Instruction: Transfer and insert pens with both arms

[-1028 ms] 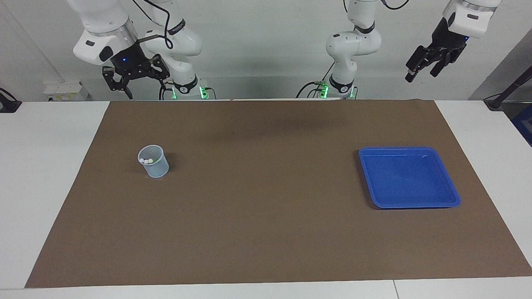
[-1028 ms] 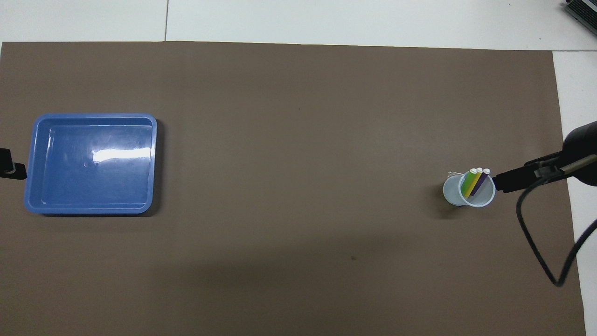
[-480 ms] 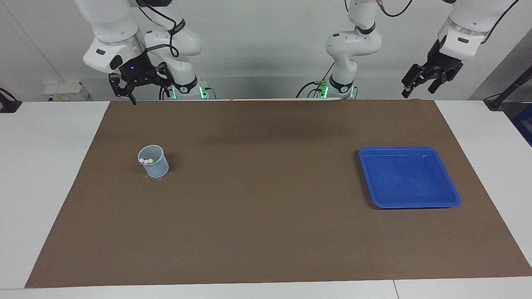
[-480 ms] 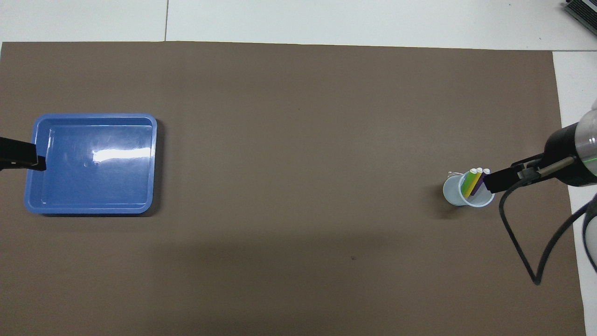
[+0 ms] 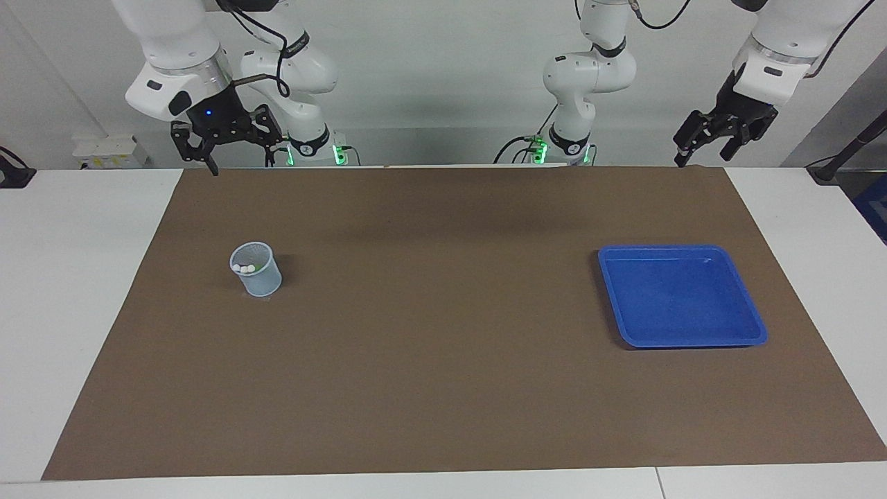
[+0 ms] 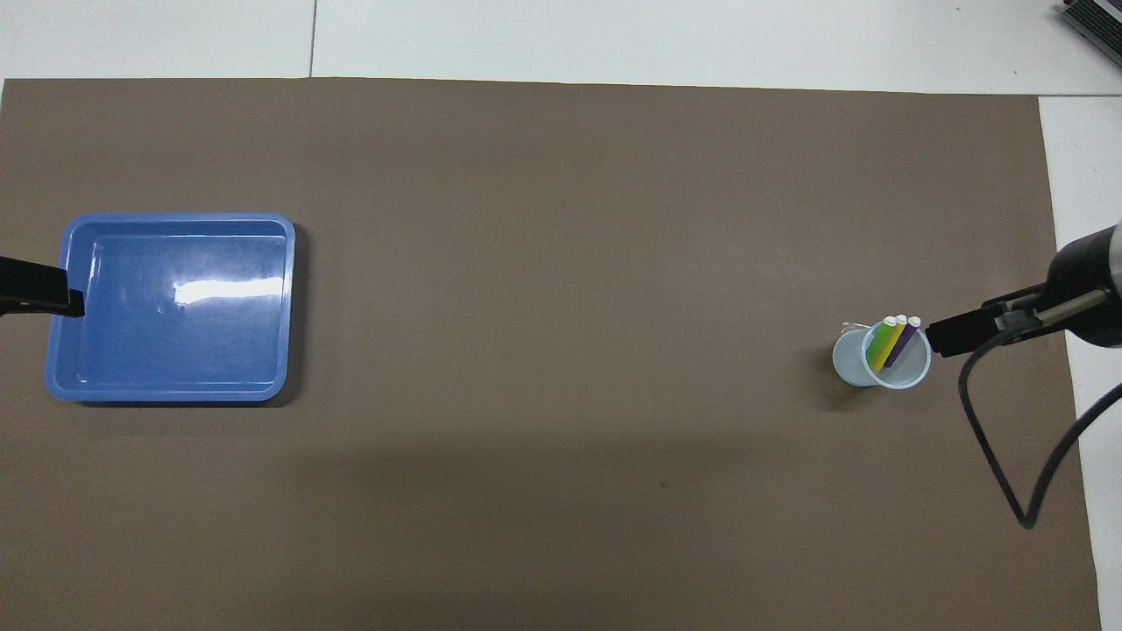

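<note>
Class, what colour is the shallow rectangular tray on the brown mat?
The tray is blue, empty and glossy; the overhead view shows it best.

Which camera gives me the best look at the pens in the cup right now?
The overhead view: the pens show their green, yellow and purple barrels leaning inside the cup. The facing view shows only their whitish cap ends at the cup's rim.

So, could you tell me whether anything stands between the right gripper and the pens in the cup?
Nothing visible does. The right gripper hangs open and raised, with only bare brown mat between it and the cup holding the pens.
</note>
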Robot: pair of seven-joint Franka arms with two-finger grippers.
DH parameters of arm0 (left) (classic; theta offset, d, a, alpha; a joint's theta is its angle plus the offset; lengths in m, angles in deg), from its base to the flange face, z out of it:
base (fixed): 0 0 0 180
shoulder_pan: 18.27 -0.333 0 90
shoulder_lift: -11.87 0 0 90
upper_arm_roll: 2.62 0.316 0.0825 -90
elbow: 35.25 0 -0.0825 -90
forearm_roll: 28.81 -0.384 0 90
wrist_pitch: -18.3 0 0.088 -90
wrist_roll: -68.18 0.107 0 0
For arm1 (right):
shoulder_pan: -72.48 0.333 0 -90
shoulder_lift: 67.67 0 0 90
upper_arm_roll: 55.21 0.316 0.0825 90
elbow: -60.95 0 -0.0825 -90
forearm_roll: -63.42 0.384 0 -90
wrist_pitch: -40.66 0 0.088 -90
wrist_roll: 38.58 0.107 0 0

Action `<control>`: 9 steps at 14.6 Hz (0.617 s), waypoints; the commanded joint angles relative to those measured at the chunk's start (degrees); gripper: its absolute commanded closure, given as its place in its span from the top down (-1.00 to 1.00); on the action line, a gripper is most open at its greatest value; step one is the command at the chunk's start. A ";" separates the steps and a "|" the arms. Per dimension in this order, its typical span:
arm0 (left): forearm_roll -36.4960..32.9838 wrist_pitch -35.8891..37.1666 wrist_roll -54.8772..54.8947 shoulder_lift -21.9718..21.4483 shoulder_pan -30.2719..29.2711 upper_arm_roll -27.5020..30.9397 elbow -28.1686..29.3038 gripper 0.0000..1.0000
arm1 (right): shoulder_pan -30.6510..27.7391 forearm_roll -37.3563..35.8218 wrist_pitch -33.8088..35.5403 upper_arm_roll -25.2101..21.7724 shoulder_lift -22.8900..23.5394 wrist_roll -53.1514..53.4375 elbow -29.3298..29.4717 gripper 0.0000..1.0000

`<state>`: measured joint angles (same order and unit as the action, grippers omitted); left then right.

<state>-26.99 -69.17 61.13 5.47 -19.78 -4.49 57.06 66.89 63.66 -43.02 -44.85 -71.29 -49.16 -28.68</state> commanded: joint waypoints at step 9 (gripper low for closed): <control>-1.30 -1.13 0.90 -0.72 1.60 0.12 1.82 1.00 | 0.31 1.08 -1.75 -1.39 -3.94 0.39 -1.61 1.00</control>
<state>-27.02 -69.83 61.49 5.49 -19.25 -4.68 57.77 66.90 63.95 -43.09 -45.85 -74.20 -49.16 -28.88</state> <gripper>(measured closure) 0.000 0.000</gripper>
